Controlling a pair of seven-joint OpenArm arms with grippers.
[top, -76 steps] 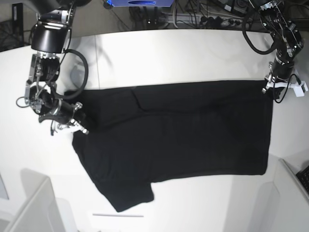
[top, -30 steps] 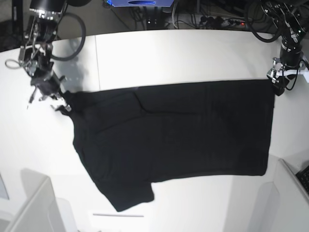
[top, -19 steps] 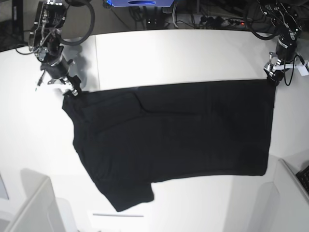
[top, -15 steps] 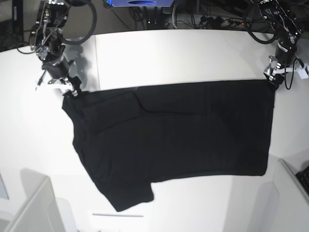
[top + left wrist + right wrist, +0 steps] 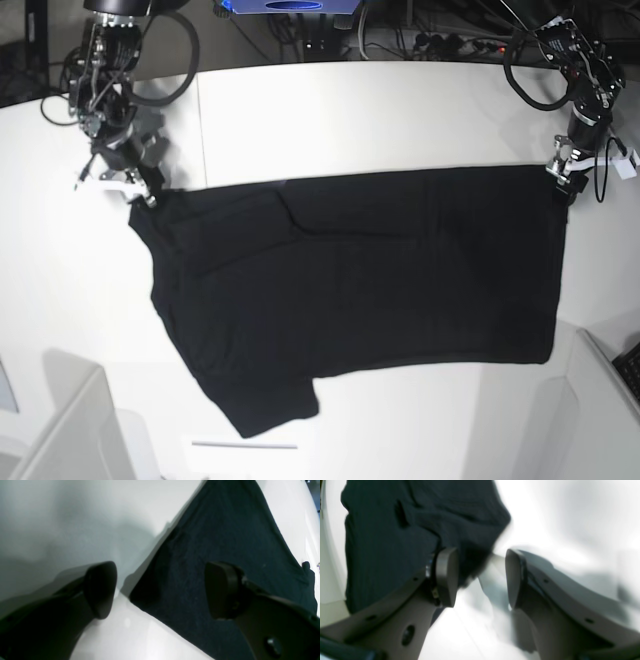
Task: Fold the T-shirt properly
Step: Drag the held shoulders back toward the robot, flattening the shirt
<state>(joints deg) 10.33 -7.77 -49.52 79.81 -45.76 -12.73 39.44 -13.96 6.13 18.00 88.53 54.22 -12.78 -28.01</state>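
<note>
The left gripper [image 5: 160, 590] has its two black fingers [image 5: 101, 587] spread wide apart, and nothing is held between them. One finger is over the bare white table [image 5: 75, 517] and the other is over the T-shirt [image 5: 225, 530], with a corner of the black cloth lying flat in the gap. In the base view this gripper [image 5: 560, 182] sits at about 2 o'clock, right at the top corner of the T-shirt [image 5: 380, 280]. The right gripper [image 5: 481, 577] is loose too, with its grey fingers [image 5: 446, 576] apart and not squeezing anything. A blurry edge of the T-shirt [image 5: 395, 530] lies between them, up toward 11 o'clock. In the base view this gripper [image 5: 135, 185] is at about 10 o'clock, just at the other top corner of the cloth. The T-shirt lies partly folded in the middle of the table [image 5: 350, 110], plain black side up. One short sleeve pokes out toward 7 o'clock.
</note>
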